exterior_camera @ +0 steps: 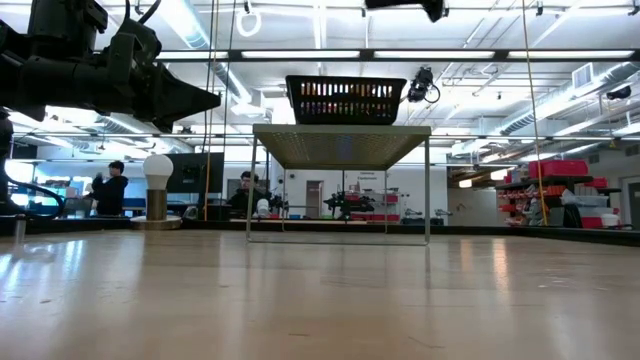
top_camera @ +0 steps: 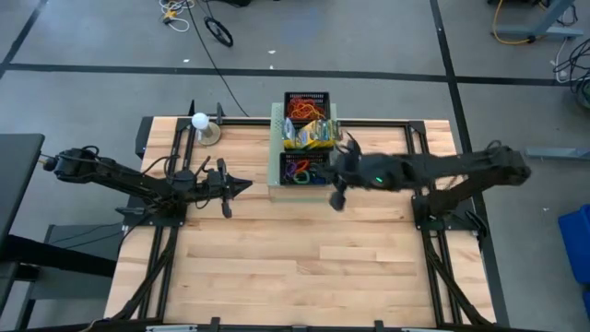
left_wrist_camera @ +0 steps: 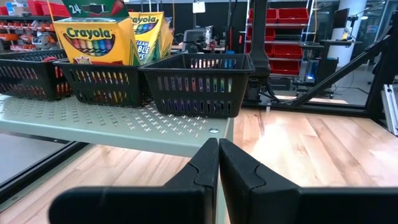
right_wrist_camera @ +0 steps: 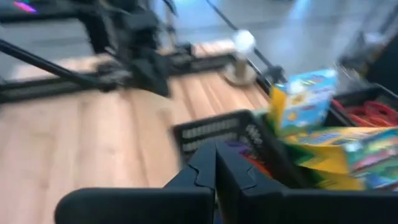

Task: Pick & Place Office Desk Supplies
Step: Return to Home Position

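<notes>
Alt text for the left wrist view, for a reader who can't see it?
Three black mesh baskets stand in a row on a pale-green perforated shelf, the middle one holding yellow crayon boxes. The left hand, fingers shut and empty, points at them above the wooden table.

I see yellow-and-green crayon boxes [left_wrist_camera: 93, 40], black mesh trays [left_wrist_camera: 198, 84], red and orange rubber bands [top_camera: 300, 109], a pale-green perforated shelf [left_wrist_camera: 124, 124], a white ball [top_camera: 199, 120] and a light, plank-striped wood table [top_camera: 295, 267].

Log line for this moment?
left gripper shut, empty | right gripper shut, empty, by shelf | crayon boxes in middle bin
</notes>
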Robot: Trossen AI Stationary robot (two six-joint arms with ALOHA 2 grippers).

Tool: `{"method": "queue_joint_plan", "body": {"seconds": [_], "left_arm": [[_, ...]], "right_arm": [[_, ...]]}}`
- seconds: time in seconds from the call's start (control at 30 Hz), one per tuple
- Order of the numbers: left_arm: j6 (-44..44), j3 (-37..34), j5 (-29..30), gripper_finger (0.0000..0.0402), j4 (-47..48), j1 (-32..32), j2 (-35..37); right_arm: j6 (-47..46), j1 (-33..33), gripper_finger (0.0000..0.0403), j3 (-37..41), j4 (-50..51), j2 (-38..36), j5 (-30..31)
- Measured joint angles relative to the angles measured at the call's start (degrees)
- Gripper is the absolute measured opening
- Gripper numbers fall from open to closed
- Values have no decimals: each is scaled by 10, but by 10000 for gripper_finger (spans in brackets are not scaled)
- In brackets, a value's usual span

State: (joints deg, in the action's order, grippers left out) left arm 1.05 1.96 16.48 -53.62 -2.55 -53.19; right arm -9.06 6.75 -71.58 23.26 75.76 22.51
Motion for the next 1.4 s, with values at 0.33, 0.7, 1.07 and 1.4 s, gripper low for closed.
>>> {"method": "queue_joint_plan", "body": {"seconds": [0.33, 0.7, 1.07, 1.4], "left_arm": [[0, 0, 0, 21, 0, 0, 0], [-15, 0, 0, 21, -5, 0, 0], [-113, 0, -33, 14, 15, 1, 2], [-96, 0, -314, 14, 8, 14, 14]], "right_arm": [[45, 83, 1, 246, -181, -139, 5], [84, 102, 0, 369, -232, -278, -11], [85, 102, 0, 470, -263, -399, -25], [99, 102, 4, 481, -261, -441, -26]]}}
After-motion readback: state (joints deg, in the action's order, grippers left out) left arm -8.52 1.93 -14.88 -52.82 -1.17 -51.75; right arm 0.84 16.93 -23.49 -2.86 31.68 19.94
